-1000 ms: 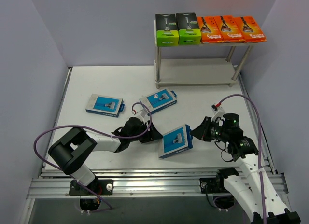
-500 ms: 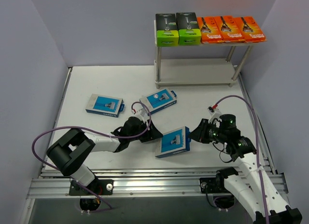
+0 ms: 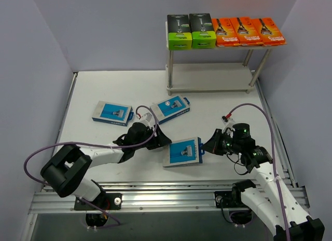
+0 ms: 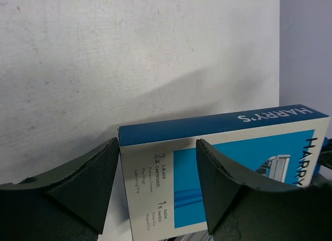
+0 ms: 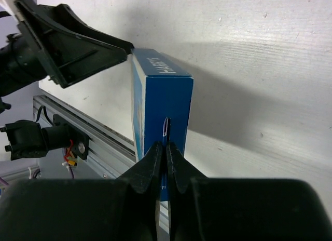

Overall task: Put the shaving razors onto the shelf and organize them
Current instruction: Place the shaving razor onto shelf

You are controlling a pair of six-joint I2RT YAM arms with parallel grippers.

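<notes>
Both low and outstretched: left hand [image 3: 164, 143] released beside blue razor pack [image 3: 182, 152], right hand [image 3: 208, 146] clenched against its end.

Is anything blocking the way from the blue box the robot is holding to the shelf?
Nothing visible does. Nothing lies between the blue razor pack, pinched by the right tool, and the lower board of the shelf. Another blue pack lies left of that path. The top board is already covered with packs.

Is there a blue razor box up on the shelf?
No, the shelf holds only black-and-green packs and orange packs; all three blue boxes are down at the table.
</notes>
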